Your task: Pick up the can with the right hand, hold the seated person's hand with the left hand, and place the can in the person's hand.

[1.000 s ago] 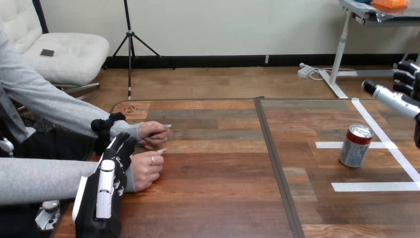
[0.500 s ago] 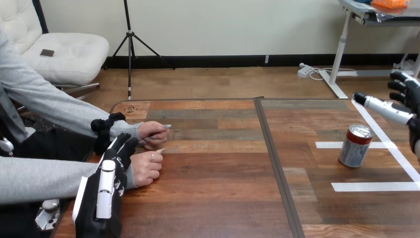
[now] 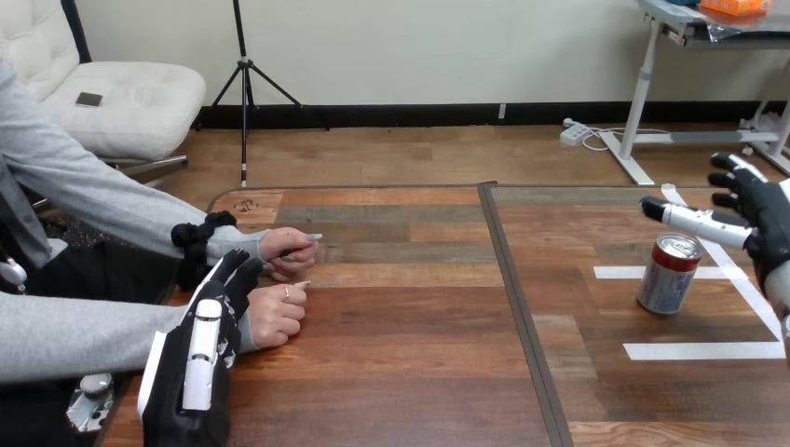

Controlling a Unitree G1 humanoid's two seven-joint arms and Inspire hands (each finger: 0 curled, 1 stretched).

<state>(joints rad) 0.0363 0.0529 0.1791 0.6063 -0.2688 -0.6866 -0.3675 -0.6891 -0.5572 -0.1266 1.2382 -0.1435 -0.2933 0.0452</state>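
Holds the right hand (image 3: 762, 219) open, fingers straight and spread, just above and right of the can (image 3: 669, 273), not touching it. Shows the can upright on the table (image 3: 419, 372) among white tape lines (image 3: 704, 350), well apart from the person's nearer hand (image 3: 277, 317). Rests the left hand (image 3: 200, 358) against that hand's wrist; it is open, not gripping.

Head-mounted view, forward and down across the wooden table (image 3: 401, 363), near edge closest.
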